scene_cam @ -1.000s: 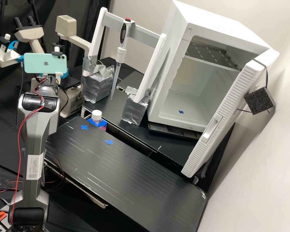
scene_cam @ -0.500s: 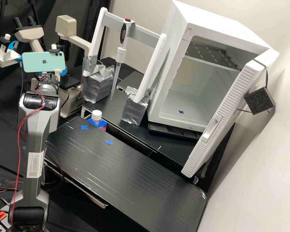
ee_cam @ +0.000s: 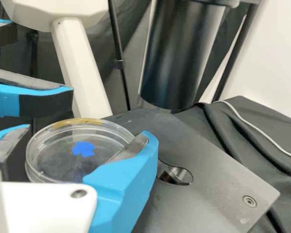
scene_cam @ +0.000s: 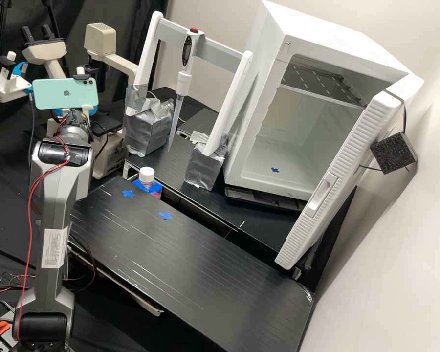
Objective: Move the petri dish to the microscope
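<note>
A: Gripper state?
B: Clamped on the petri dish: clear, round, shallow, blue cross visible in it. Gripper's upper left in the high view, behind the flat mint smartphone.
A: Dish location?
B: At the microscope, upper left of the high view, by the matte dark grey stage. Can't tell if they touch. Smooth black cylinder above the stage.
A: Rest?
B: High view: pipette upright, upper middle; white cabinet, ribbed door open, right half.
</note>
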Robot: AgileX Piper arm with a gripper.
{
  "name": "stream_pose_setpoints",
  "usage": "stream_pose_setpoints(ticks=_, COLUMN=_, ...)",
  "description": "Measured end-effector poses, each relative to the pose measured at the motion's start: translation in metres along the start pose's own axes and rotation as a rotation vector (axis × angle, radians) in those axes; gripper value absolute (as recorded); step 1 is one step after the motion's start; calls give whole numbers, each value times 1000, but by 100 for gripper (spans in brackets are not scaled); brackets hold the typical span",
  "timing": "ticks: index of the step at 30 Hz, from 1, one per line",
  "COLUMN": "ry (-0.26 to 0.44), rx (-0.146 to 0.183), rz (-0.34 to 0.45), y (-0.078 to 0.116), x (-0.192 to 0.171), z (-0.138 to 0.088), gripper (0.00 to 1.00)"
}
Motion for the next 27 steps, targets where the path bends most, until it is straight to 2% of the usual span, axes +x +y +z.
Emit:
stream_pose_setpoints(ticks=2, ry=-2, rx=6, rz=-3, y=0, x=2, z=3, gripper=0)
stream_pose_setpoints(ticks=12, ry=-19, rx=-2, rz=4, y=6, x=7, z=16, gripper=0)
stream_pose_setpoints(ticks=17, ry=-28, rx=22, rz=8, y=7, x=8, z=21, gripper=0)
stream_pose_setpoints(ticks=20, ry=-29, rx=12, rz=6, y=8, x=7, z=22, gripper=0)
stream_pose_setpoints(ticks=27, ry=-20, rx=15, rz=4, y=10, x=9, z=21, gripper=0)
